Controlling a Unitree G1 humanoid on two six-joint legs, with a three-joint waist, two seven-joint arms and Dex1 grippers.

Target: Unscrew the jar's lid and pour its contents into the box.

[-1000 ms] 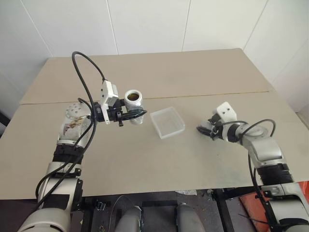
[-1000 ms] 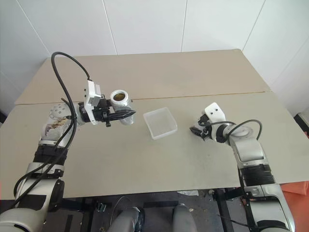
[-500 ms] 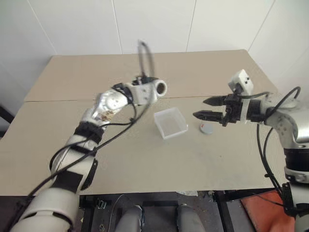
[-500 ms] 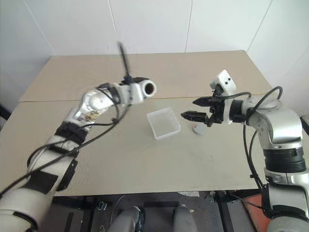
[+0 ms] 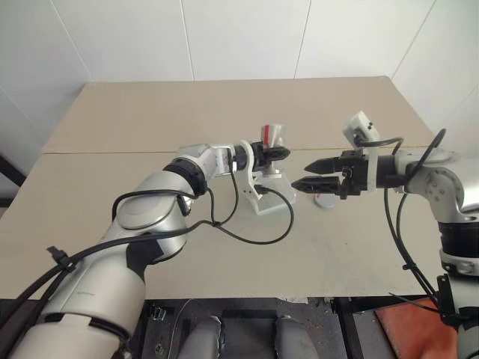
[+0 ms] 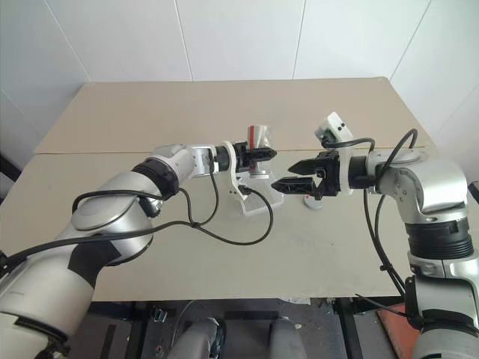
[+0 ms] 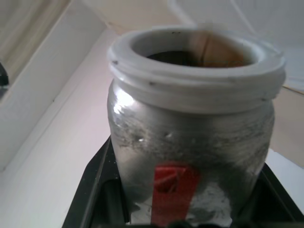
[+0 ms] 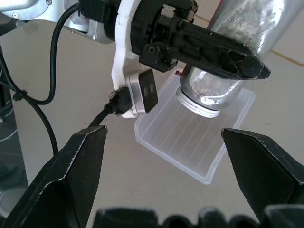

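My left gripper [image 5: 280,152] is shut on the jar [image 5: 272,134], a small silvery jar with a red label strip. The jar hangs tipped mouth-down just above the box [image 5: 280,200], a shallow clear tray; in the right wrist view its white-rimmed mouth [image 8: 202,101] points into the box [image 8: 185,142]. The inside of the jar [image 7: 190,128] looks dark and brownish, and I cannot make out the contents. The grey lid [image 5: 324,200] lies on the table to the right of the box. Above the lid, my right gripper [image 5: 308,173] stands open and empty, pointing at the jar.
The tan table [image 5: 150,120] has a seam running across its middle and white walls behind it. A black cable [image 5: 258,238] loops from my left wrist over the table in front of the box.
My left arm swung right and rolled over, carrying the jar from mouth-up left of the box to mouth-down above it. My right gripper rose off the table, leaving the lid there.
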